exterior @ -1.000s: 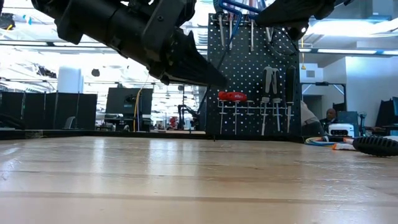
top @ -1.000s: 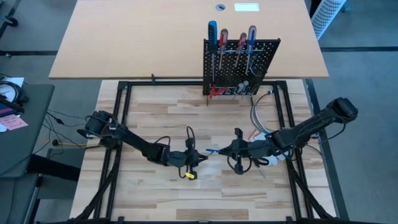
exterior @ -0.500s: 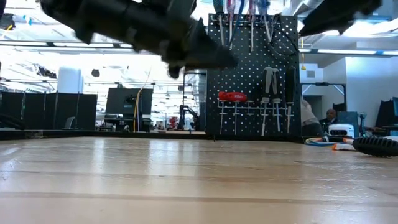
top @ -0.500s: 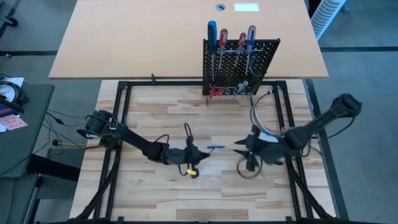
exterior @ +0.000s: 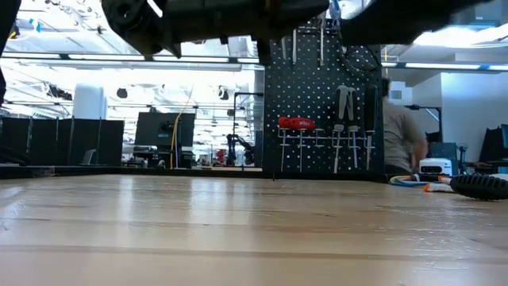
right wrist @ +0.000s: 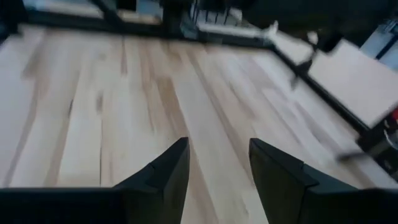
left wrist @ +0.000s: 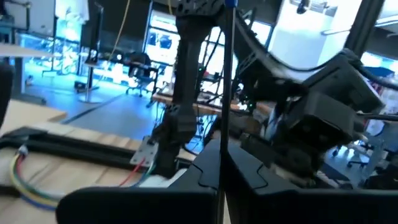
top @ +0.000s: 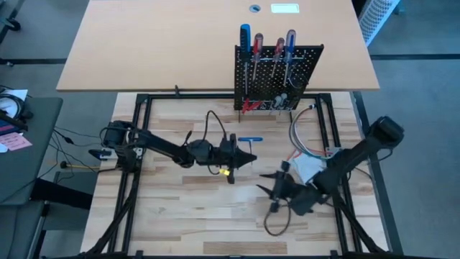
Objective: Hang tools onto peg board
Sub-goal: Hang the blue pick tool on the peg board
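Gripping a blue-handled hex key (top: 250, 140), left hand (top: 246, 159) hovers mid-counter (top: 180, 216), fingers clamped on its thin shaft. Right hand (top: 267, 185) open, empty, nearer the front. Peg board (top: 278, 68) stands at rear, holding four screwdrivers (top: 267, 44).

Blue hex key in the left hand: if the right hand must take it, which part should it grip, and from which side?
Probably the blue handle. The left hand is shut on the thin shaft, leaving the thicker handle free on the peg board side. The open right hand could come from there, fingers across the handle.
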Motion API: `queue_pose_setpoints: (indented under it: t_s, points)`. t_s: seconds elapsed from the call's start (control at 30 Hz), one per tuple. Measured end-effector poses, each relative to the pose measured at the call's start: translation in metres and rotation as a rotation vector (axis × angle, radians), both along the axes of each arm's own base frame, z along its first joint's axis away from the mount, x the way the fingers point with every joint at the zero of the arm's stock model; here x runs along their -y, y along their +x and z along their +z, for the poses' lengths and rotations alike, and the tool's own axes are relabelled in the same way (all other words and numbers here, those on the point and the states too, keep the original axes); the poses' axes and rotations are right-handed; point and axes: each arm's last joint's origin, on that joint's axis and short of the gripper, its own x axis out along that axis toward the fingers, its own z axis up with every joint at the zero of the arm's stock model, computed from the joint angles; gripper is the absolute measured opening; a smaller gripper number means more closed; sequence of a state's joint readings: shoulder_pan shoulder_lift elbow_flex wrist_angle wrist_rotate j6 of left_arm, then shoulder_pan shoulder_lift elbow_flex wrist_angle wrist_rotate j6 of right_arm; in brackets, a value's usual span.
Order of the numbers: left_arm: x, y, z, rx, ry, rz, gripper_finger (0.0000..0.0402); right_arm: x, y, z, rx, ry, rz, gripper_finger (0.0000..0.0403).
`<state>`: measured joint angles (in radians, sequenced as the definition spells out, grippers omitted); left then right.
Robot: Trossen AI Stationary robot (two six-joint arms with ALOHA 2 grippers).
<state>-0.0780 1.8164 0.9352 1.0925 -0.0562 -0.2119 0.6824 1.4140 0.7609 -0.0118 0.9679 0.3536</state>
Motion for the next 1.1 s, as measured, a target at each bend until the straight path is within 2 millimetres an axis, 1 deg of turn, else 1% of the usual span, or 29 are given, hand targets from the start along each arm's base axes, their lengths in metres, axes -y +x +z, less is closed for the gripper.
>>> queue_pose_setpoints:
  t_s: [0.07,0.13,0.23,0.3,0.37,0.47,0.57,0.67,0.83,0.97,1.1]
  points:
    - [0.004,0.001,0.003,0.008,0.023,-0.007,0.0,0.003,0.017,-0.001,0.047,-0.008,0.002,0.0172]
    - [0.01,0.001,0.004,0.011,0.045,-0.017,0.0,0.01,0.03,0.001,0.09,0.007,0.003,0.0171]
    - [0.016,0.001,0.005,0.019,0.056,-0.031,0.0,0.024,0.039,0.005,0.122,0.018,-0.039,0.0168]
    - [0.018,0.001,0.005,0.017,0.056,-0.037,0.0,0.032,0.039,0.01,0.123,0.022,-0.053,0.0163]
    - [0.02,0.001,0.005,0.013,0.057,-0.042,0.0,0.035,0.039,0.016,0.142,0.05,-0.031,0.0156]
    - [0.023,0.0,0.004,0.009,0.057,-0.05,0.0,0.037,0.037,0.022,0.161,0.072,-0.02,0.014]
    - [0.025,0.0,0.004,0.009,0.061,-0.052,0.0,0.035,0.036,0.023,0.152,0.048,-0.001,0.0117]
    - [0.026,0.0,0.004,0.01,0.067,-0.054,0.0,0.032,0.035,0.024,0.147,0.032,0.016,0.0085]
    - [0.026,0.0,0.004,0.011,0.072,-0.052,0.0,0.028,0.033,0.024,0.148,0.028,0.028,0.0016]
    - [0.026,0.0,0.004,0.012,0.074,-0.051,0.0002,0.029,0.033,0.024,0.149,0.03,0.023,0.001]
    - [0.026,0.0,0.003,-0.004,0.086,-0.048,0.0018,0.032,0.034,0.022,0.13,0.02,0.016,0.0003]
